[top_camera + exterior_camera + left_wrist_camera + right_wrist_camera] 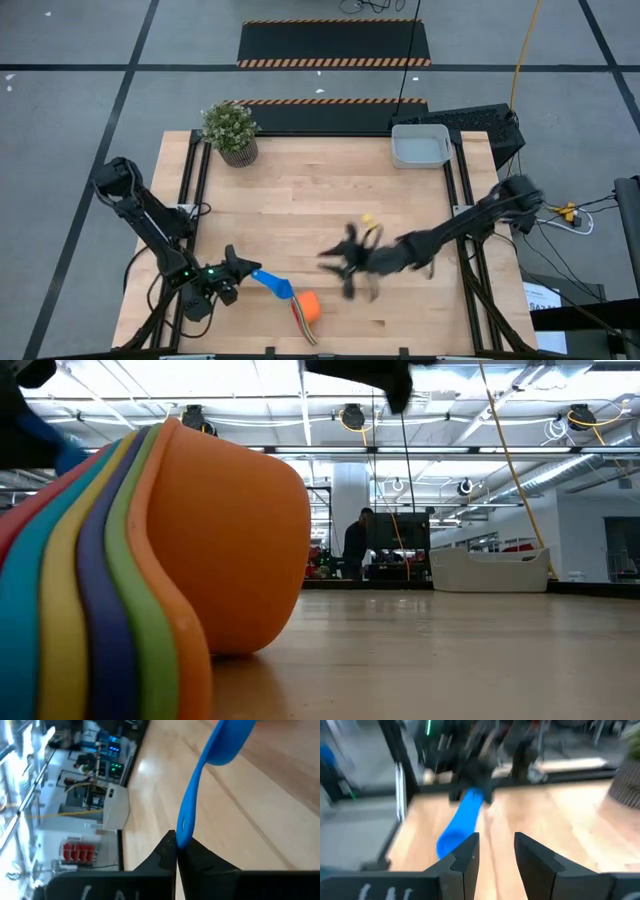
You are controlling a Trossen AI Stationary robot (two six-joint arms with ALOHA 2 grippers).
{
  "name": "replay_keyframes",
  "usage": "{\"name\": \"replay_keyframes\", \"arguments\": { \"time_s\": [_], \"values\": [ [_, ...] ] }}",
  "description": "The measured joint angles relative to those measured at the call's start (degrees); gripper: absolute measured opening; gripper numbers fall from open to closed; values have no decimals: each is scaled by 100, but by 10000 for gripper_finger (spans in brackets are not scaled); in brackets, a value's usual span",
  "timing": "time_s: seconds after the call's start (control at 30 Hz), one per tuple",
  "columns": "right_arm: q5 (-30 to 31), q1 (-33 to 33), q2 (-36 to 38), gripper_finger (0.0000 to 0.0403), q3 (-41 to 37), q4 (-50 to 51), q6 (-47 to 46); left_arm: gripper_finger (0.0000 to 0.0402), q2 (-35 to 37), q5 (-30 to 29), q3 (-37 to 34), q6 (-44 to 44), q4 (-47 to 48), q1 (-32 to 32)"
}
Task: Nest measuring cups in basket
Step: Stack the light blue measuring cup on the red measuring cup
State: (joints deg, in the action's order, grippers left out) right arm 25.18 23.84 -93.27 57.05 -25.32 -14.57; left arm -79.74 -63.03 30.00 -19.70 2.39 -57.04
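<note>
The blue measuring cup (272, 284) looks light, stiff and smooth, so you should take it by the thin handle. The left gripper (237, 272) already has its jaws pinching that handle end, at 7 o'clock on the counter (300, 200). The nested cups (307, 310) lie just beside it. The basket (420, 146) waits at 1 o'clock. The right gripper (345, 262), jaws spread and empty, is near the centre.

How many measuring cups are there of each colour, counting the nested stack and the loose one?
Orange cup: 1
Green cup: 1
Dark blue cup: 1
Yellow cup: 1
Red cup: 1
Light blue: 2, the stacked light blue cup and the held light blue cup, gripped by its handle in the left claw
Total: 7
</note>
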Motion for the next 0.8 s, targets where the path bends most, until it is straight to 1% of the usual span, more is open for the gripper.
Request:
{"name": "replay_keyframes", "arguments": {
  "time_s": [0.07, 0.13, 0.23, 0.33, 0.4, 0.5, 0.6, 0.63, 0.73, 0.8],
  "values": [
    [-67, 82, -565, 116, 997, 1076, -15, 5, 274, -70, 0, 347, 224, -50],
    [-278, 149, -1078, 116, 1931, 2066, 19, 4, 567, -220, 0, 700, 420, -126],
    [-494, 199, -1685, 116, 3038, 2872, 17, 3, 1008, -296, 2, 1020, 872, -270],
    [-917, 186, -2077, 116, 3692, 3318, -173, 4, 1364, -319, 4, 1545, 1212, -417],
    [-1158, 145, -2261, 116, 3950, 3584, -364, 3, 1493, -316, 4, 1880, 1406, -541],
    [-1326, 92, -2501, 116, 4252, 3776, -553, 3, 1547, -318, 4, 2495, 1925, -703],
    [-1304, 58, -2765, 116, 4593, 3991, -800, 2, 1539, -316, 4, 3475, 2769, -813],
    [-1210, 59, -2843, 116, 4741, 4167, -934, 2, 1539, -337, 2, 3859, 3063, -839],
    [-1008, 12, -3137, 116, 5340, 4876, -1560, 2, 1536, -485, 2, 4789, 3906, -898],
    [-917, -32, -3320, 116, 5814, 5531, -1917, 2, 1539, -623, 0, 5150, 4276, -911]
  ]
}}
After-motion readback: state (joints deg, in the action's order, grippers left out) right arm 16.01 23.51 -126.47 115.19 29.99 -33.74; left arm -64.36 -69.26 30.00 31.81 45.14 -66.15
